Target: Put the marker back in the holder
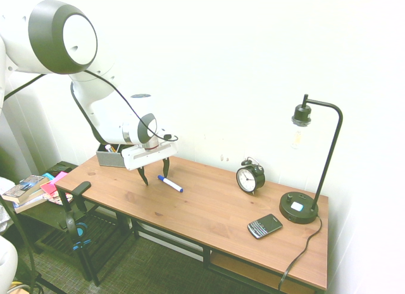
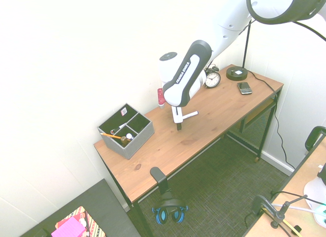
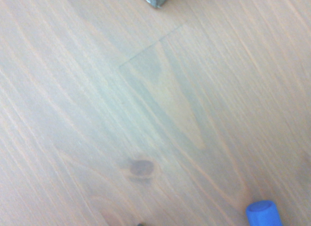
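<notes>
Low over the wooden surface (image 1: 209, 199), the Franka's two fingers (image 1: 155, 172) stand spread apart, with nothing gripped between them. The blue-capped marker (image 1: 170, 184) lies flat on the wood just beside them, its cap end toward the fingers; the wrist view shows that cap at its edge. The grey compartmented organizer (image 2: 126, 131) sits at one end of the surface, with an orange pencil (image 2: 110, 136) leaning in it. Toward the other end are an alarm clock (image 1: 250, 177), a keypad phone (image 1: 264, 226) and a desk lamp (image 1: 299, 207).

The step in hand looks to be the approach before the grasp. Next, the gripper should line up so that the barrel comes between the fingers, lower if need be, and close; lifting and carrying to a compartment would follow.
</notes>
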Robot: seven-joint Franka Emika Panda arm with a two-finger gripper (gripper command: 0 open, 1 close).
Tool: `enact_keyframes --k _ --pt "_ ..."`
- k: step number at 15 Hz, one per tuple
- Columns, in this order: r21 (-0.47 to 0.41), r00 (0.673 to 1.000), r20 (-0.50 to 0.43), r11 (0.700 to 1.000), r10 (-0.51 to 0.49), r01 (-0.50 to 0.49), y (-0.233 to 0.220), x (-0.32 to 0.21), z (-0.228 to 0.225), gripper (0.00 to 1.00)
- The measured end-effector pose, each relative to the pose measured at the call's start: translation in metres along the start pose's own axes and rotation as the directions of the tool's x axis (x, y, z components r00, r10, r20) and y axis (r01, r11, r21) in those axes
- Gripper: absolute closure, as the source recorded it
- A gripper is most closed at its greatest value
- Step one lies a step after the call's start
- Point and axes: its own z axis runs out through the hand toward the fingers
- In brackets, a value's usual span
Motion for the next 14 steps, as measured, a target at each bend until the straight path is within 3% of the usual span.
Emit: enact_keyframes --k 14 --pt "0.004 0.999 -0.007 0.999 0.049 -0.049 -0.008 0.012 -0.001 1.0"
